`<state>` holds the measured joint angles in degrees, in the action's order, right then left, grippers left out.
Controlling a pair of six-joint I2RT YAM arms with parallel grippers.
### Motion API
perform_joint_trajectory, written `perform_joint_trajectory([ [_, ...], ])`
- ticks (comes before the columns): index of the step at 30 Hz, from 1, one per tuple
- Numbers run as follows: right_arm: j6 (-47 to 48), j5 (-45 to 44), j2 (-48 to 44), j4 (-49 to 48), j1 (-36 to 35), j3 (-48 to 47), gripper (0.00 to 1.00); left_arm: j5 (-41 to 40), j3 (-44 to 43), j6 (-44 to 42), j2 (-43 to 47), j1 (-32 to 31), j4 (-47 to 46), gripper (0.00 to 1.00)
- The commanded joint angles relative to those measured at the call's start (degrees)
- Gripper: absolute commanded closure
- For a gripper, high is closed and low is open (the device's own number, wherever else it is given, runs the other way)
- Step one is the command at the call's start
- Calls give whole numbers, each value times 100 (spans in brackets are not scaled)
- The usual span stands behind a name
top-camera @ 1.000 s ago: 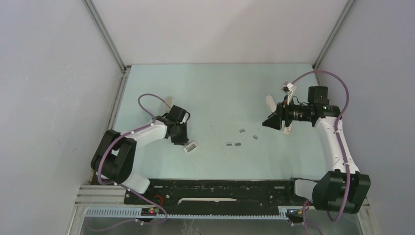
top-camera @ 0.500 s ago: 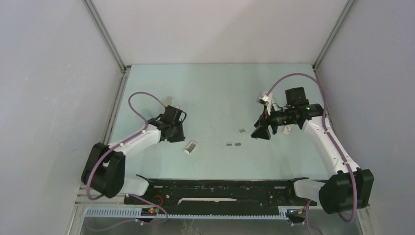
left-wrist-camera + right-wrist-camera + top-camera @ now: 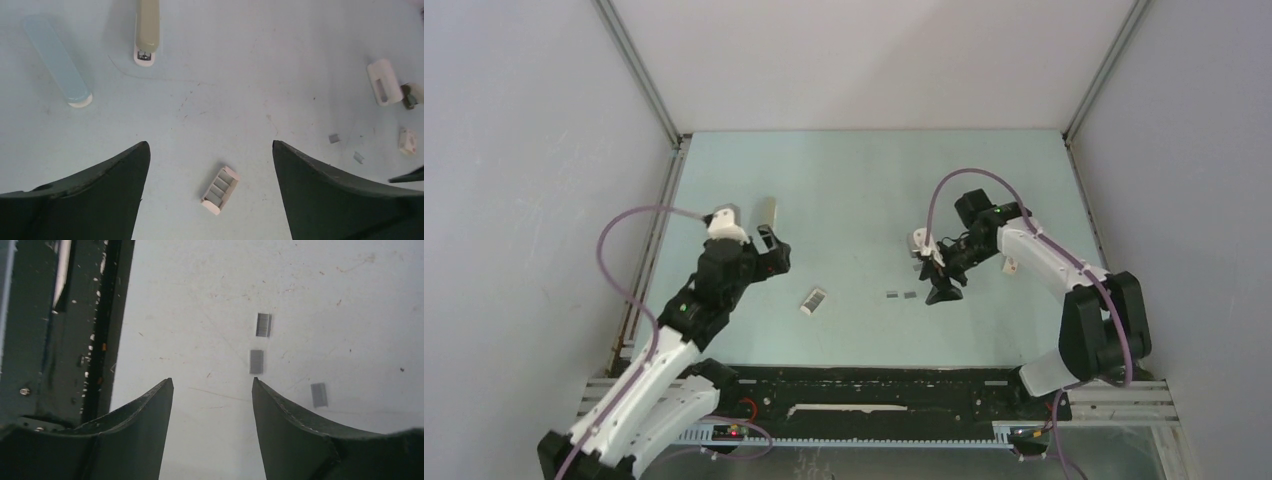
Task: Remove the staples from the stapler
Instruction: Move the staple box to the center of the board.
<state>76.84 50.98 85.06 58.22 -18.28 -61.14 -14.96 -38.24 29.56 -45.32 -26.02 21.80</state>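
1. Top view: the small white oblong plastic stapler lies on the pale green table, just beside the right forearm. The right gripper hangs near two tiny dark-grey metal staples. The left gripper is near a slim beige bar.
2. Left wrist view: its fingers are spread wide and empty above a small white rectangular box. Only this view shows a pale blue oblong piece.
3. Right wrist view: its fingers are parted and hold nothing. Three staples lie ahead.
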Motion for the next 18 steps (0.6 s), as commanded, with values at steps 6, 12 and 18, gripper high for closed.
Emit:
perform_joint_trajectory([
  [6, -469, -1203, 571, -1287, -875, -17, 33, -364, 1275, 231, 1840, 36, -1111, 0],
  [12, -732, -1451, 760, -1442, -1160, -19, 33, -409, 1572, 487, 1978, 33, -1069, 0],
  [18, -812, -1913, 870, -1510, -1285, -20, 33, -544, 1570, 458, 1943, 33, -1099, 0],
])
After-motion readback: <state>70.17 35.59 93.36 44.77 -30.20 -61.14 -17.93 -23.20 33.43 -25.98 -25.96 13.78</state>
